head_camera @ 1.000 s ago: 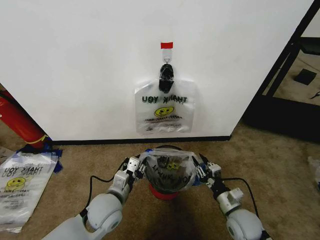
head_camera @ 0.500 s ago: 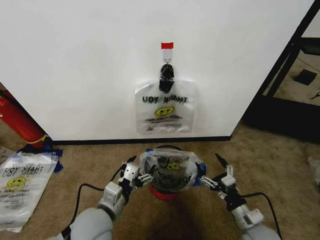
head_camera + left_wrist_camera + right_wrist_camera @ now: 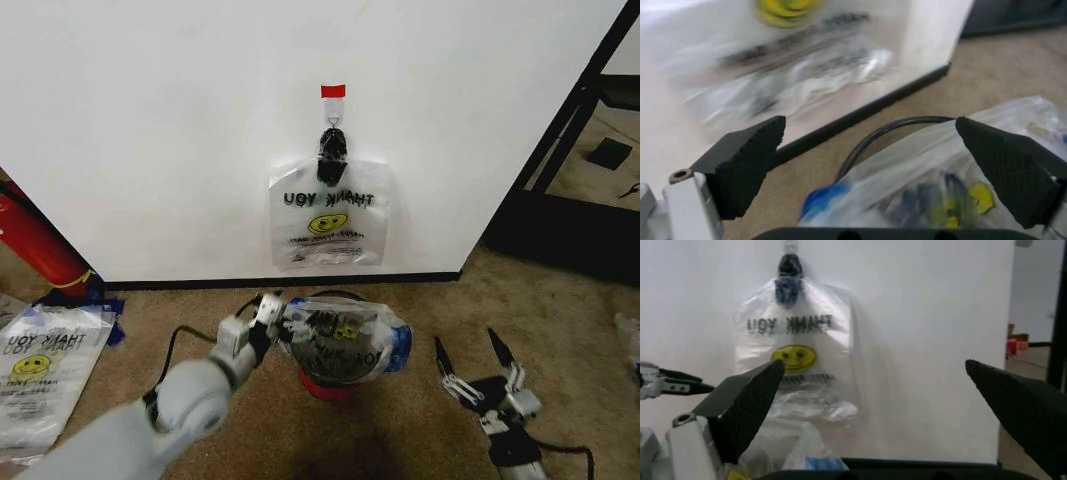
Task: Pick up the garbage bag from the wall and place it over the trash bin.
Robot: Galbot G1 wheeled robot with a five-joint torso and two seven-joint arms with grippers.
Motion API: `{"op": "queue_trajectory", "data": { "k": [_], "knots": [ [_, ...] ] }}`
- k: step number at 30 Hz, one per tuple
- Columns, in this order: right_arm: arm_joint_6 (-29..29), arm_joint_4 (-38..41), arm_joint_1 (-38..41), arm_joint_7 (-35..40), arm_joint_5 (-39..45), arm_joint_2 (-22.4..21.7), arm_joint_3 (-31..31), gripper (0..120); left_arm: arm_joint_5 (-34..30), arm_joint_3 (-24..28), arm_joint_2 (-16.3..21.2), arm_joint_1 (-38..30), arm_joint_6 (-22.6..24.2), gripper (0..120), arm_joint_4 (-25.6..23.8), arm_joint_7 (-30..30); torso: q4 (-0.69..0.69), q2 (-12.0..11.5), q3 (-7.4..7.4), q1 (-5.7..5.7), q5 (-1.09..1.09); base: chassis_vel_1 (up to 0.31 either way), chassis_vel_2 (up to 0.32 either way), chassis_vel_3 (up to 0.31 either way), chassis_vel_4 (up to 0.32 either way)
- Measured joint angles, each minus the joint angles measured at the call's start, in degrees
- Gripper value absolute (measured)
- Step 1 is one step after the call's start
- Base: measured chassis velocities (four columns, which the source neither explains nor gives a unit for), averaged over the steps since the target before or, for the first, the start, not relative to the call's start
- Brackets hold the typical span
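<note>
A translucent garbage bag (image 3: 340, 338) with black lettering and blue patches is draped over the mouth of the small black trash bin (image 3: 325, 388) with a red base, on the carpet near the wall (image 3: 150, 120). My left gripper (image 3: 272, 316) is open at the bin's left rim, close to the plastic; its wrist view shows the bagged rim (image 3: 920, 165) just beyond the fingers (image 3: 747, 165). My right gripper (image 3: 478, 362) is open, raised above the carpet, well right of the bin. A second THANK YOU bag (image 3: 330, 215) (image 3: 797, 360) hangs from the black hook (image 3: 333, 145).
A red cylinder (image 3: 35, 240) leans at the left wall. Loose bags (image 3: 40, 375) lie on the floor at the left. A black shelf frame (image 3: 570, 150) stands at the right. Cables trail from both arms across the carpet.
Both grippers were at the sides of the bag on the bin and have come off it. The right arm drew back to the right; the left gripper shifted up along the bin's left rim.
</note>
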Motion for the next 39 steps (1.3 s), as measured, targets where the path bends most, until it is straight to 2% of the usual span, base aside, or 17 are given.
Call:
{"op": "queue_trajectory", "data": {
  "k": [1, 2, 3, 4, 6, 7, 11, 13, 16, 20, 25, 33, 37, 39],
  "knots": [
    [0.00, -0.01, 0.00, 0.01, 0.01, 0.28, 0.07, 100, -0.39, 1.27, -0.13, -1.57, 0.41, 100, 0.58, 0.22, 0.00, 0.00, 0.00, 0.00, 0.00, 0.000, 0.000, 0.000, 0.000],
    [0.00, -0.01, 0.06, 0.04, -0.05, 0.91, 0.11, 100, -1.88, 5.13, -0.62, -6.54, 2.33, 100, 2.37, 0.96, -0.02, 0.00, 0.00, 0.00, 0.01, 0.000, 0.000, 0.000, 0.000],
    [-0.02, 0.01, 0.07, 0.05, -0.11, 1.07, 0.11, 100, -2.35, 5.78, -0.70, -7.38, 2.80, 100, 2.67, 1.11, -0.02, 0.00, 0.00, 0.01, 0.01, 0.000, 0.000, 0.000, 0.000],
    [-0.08, 0.05, 0.13, 0.07, -0.40, 1.56, 0.06, 100, -5.26, 8.13, -1.06, -10.68, 5.27, 100, 3.74, 1.69, -0.01, 0.00, 0.00, 0.00, 0.00, 0.000, 0.000, 0.000, 0.000],
    [-0.11, 0.13, 0.16, 0.07, -0.71, 2.20, -0.23, 100, -8.57, 10.48, -1.72, -14.41, 8.14, 100, 5.08, 2.14, 0.02, 0.00, 0.00, 0.00, 0.00, 0.000, 0.000, 0.000, 0.000],
    [-0.11, 0.13, 0.16, 0.07, -0.71, 2.20, -0.23, 100, -8.57, 10.48, -1.72, -14.41, 8.14, 100, 5.08, 2.14, 0.02, 0.00, 0.00, 0.00, 0.00, 0.000, 0.000, 0.000, 0.000],
    [0.14, 0.22, -0.67, -0.03, -0.67, 3.57, -1.51, 100, -13.12, 15.93, -5.27, -25.05, 13.58, 100, 11.77, 3.82, -0.01, 0.00, 0.01, 0.00, 0.01, 0.000, 0.000, 0.000, 0.000],
    [0.42, 0.22, -1.22, -0.11, -0.63, 3.85, -1.60, 100, -13.71, 17.19, -7.46, -27.88, 14.72, 100, 15.37, 4.99, -0.02, 0.00, 0.00, 0.00, 0.01, 0.000, 0.000, 0.000, 0.000],
    [0.53, 0.21, -1.58, -0.14, -0.53, 3.83, -1.58, 100, -12.31, 17.98, -9.05, -29.24, 14.99, 100, 18.12, 6.71, -0.02, 0.00, 0.00, 0.01, 0.00, 0.000, 0.000, 0.000, 0.000],
    [0.37, 0.38, -1.99, -0.29, -0.28, 3.59, -1.43, 100, -5.70, 20.04, -11.37, -30.86, 14.90, 100, 23.65, 11.83, 0.01, 0.00, 0.01, 0.01, 0.00, 0.000, 0.000, 0.000, 0.000],
    [-0.66, 1.38, -1.92, -0.36, -0.24, 3.64, -1.59, 100, -2.67, 21.63, -12.01, -31.84, 14.43, 99, 27.37, 15.62, 0.00, 0.00, 0.00, 0.01, 0.00, 0.000, 0.000, 0.000, 0.000],
    [-1.32, 1.87, -2.17, -0.68, -0.08, 3.28, -1.45, 100, -1.53, 22.61, -9.07, -32.05, 13.95, 96, 27.06, 19.24, 0.01, 0.00, 0.00, 0.00, 0.00, 0.000, 0.000, 0.000, 0.000],
    [-1.78, 2.01, -2.02, -0.68, -0.12, 3.24, -1.66, 100, -0.77, 22.89, -9.10, -31.74, 13.82, 95, 27.50, 20.10, 0.00, 0.00, 0.00, 0.00, 0.00, 0.000, 0.000, 0.000, 0.000],
    [-2.03, 2.37, -2.00, -0.68, -0.47, 3.31, -2.11, 100, -0.54, 23.29, -9.79, -31.61, 13.80, 88, 28.53, 20.62, 0.00, 0.00, 0.00, 0.00, 0.00, 0.000, 0.000, 0.000, 0.000]
  ]
}}
